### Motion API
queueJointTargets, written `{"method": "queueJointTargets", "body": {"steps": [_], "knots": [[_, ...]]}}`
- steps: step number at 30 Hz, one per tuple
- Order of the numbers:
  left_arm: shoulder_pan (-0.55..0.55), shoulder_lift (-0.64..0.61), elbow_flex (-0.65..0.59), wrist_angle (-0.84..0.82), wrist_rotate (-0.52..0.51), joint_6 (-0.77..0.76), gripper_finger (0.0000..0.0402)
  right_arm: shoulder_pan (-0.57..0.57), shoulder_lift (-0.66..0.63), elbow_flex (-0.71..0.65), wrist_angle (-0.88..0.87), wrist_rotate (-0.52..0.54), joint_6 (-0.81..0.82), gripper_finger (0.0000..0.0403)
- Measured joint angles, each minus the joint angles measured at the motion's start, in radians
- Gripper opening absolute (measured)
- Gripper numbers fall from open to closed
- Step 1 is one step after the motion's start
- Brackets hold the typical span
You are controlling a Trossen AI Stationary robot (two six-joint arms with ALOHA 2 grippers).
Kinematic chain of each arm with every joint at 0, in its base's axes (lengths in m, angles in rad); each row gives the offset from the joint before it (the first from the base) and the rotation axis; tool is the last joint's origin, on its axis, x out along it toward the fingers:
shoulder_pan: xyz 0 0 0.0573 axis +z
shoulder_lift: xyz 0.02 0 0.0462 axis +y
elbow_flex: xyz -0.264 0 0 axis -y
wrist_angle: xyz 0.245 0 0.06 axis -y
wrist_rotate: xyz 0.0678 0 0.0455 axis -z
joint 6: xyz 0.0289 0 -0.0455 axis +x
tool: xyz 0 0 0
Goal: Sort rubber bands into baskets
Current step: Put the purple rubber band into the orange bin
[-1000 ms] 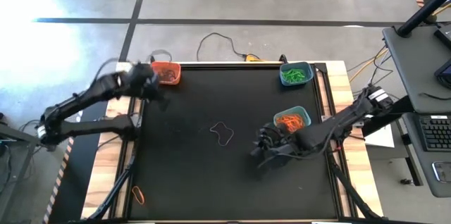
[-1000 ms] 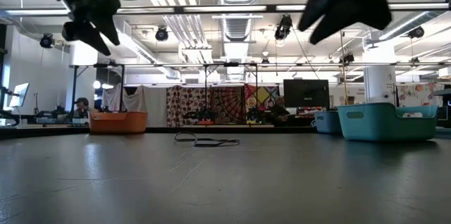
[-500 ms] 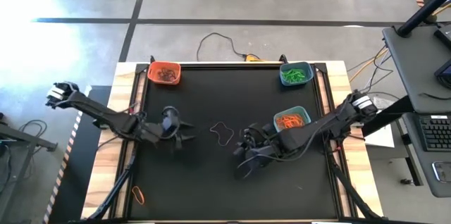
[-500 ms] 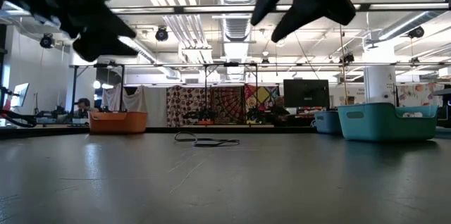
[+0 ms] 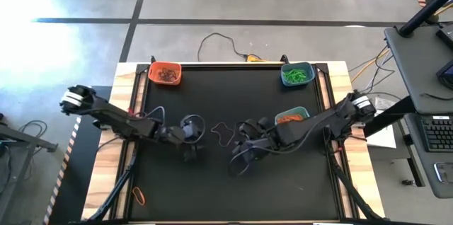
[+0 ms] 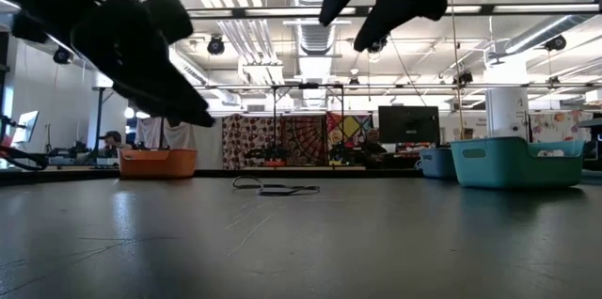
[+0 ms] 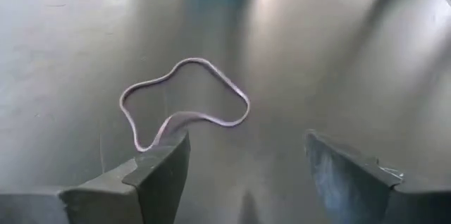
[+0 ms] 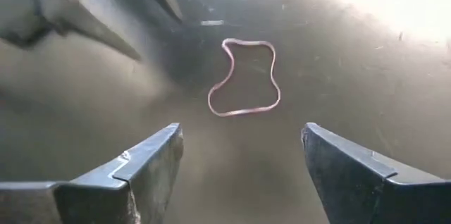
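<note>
Matting (image 5: 233, 189), black and bare over most of the table, leaves wide room around 1 pale pinkish-purple rubber band (image 5: 224, 132) that lies flat in a wavy loop at the middle, well apart from the 3 baskets: orange basket (image 5: 165, 73) at the far left corner, blue basket at the far right corner, teal basket by the right edge. The left gripper (image 5: 192, 140) and right gripper (image 5: 241, 160) flank the band, above the mat. Both stand spread wide, empty and touching nothing.
</note>
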Motion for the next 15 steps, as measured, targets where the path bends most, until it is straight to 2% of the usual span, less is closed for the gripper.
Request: {"method": "queueJointTargets", "body": {"steps": [6,10,13,15], "knots": [[0.114,0.162,0.027,0.073,0.076,0.161,0.0251,-0.014,-0.049,0.001,-0.024,-0.004,0.006,0.0271],[0.2,0.271,0.083,0.068,0.125,0.222,0.023,-0.013,-0.08,0.001,-0.045,-0.007,-0.03,0.0253],[0.258,0.334,0.139,0.073,0.21,0.291,0.021,-0.014,-0.11,0.001,-0.061,-0.006,-0.08,0.0238],[0.277,0.378,0.174,0.033,0.204,0.293,0.0191,-0.014,-0.137,0.0,-0.092,0.006,-0.1,0.0226]]}}
